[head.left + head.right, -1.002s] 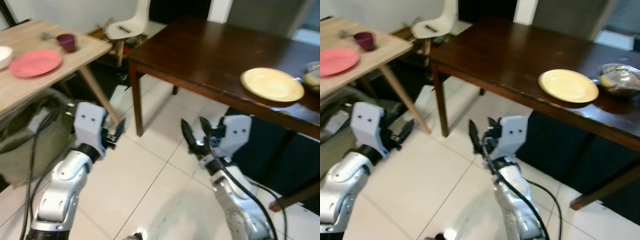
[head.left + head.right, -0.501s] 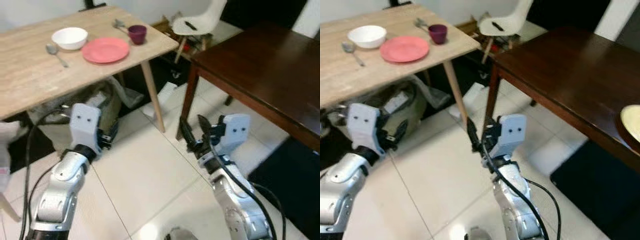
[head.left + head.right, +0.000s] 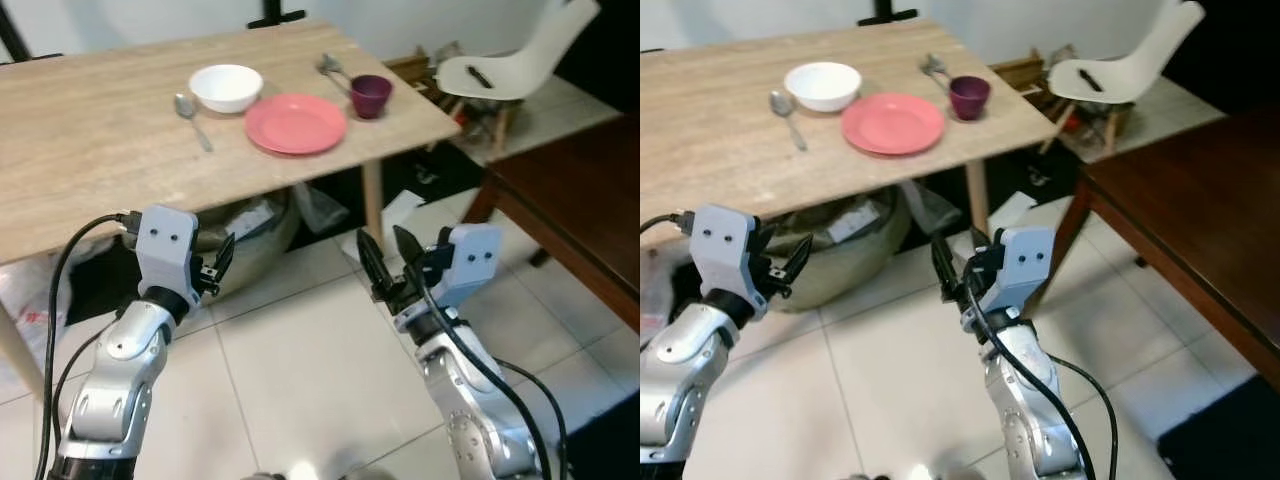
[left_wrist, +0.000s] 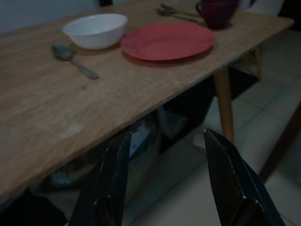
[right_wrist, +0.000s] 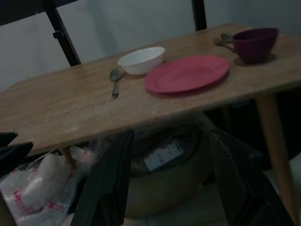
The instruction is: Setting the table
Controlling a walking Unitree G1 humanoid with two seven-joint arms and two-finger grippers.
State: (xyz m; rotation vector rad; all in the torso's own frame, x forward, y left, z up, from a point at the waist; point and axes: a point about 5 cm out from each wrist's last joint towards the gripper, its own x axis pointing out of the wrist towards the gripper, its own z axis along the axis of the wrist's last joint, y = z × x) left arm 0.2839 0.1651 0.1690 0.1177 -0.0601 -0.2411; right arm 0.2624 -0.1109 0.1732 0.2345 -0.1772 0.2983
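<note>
Pale wood table (image 3: 90, 150): one plate (image 3: 296, 123), bowl (image 3: 227, 87), cup (image 3: 370, 96), spoon (image 3: 192, 118) near its edge. Left gripper (image 4: 164, 181) and right gripper (image 5: 171, 181) spread wide, empty, over open floor (image 3: 300, 360).

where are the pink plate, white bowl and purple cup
pink plate (image 3: 296, 123), left eye view, centre of the plate
white bowl (image 3: 226, 87), left eye view, inside of the bowl
purple cup (image 3: 370, 97), left eye view, outer wall

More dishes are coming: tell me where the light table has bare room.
The light table is bare across its near half and to the robot's left of the spoon. The far right corner is crowded: bowl, pink plate, cup and cutlery sit close together.
</note>
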